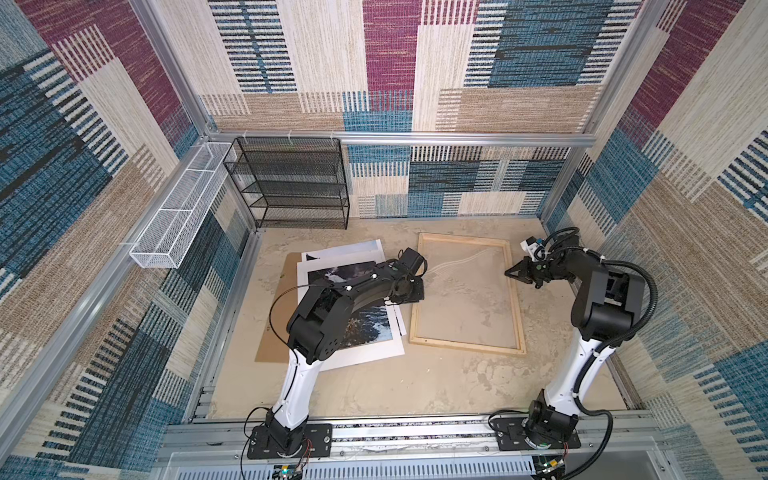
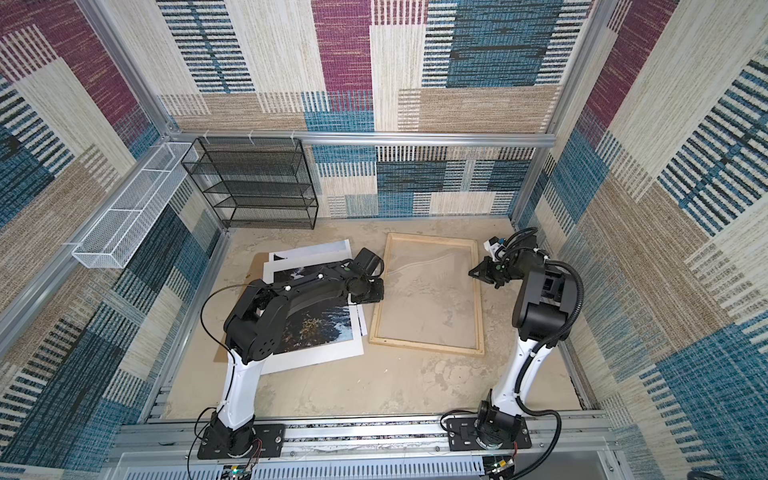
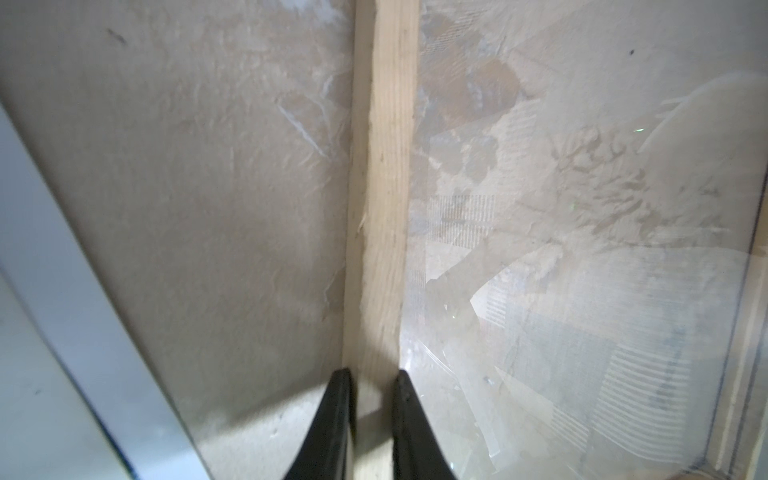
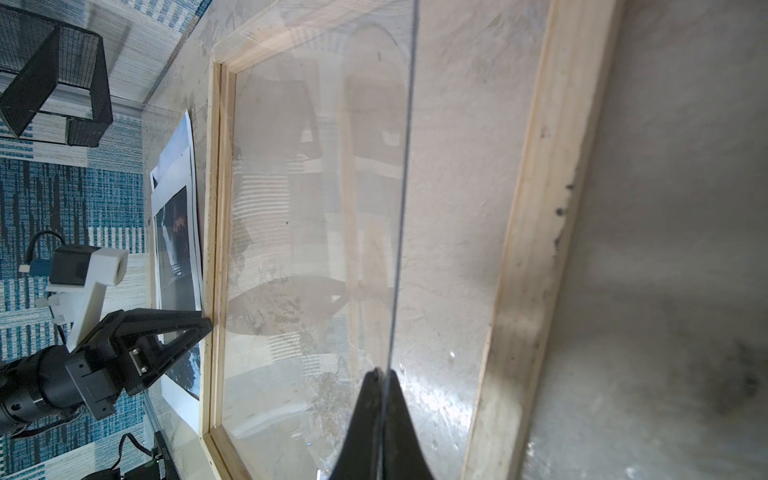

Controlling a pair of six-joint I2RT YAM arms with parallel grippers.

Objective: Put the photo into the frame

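Observation:
The pale wood frame (image 1: 465,347) (image 2: 428,347) lies flat mid-table. My left gripper (image 3: 374,382) (image 1: 411,293) is shut on its left rail (image 3: 382,208), the wood filling the gap between the jaws. My right gripper (image 4: 384,374) (image 1: 508,273) is shut on the edge of a clear pane (image 4: 405,166), which is tilted up from the frame's right side (image 4: 540,208). The photo (image 1: 374,320) (image 2: 328,326) (image 4: 178,232), dark cliffs and blue water, lies left of the frame. It is partly under a white mat and my left arm.
A white mat (image 1: 365,353) and a brown backing board (image 1: 272,328) are stacked with the photo. A black mesh shelf (image 1: 291,183) stands at the back left. A white wire basket (image 1: 178,208) hangs on the left wall. Patterned walls close in the left, back and right sides.

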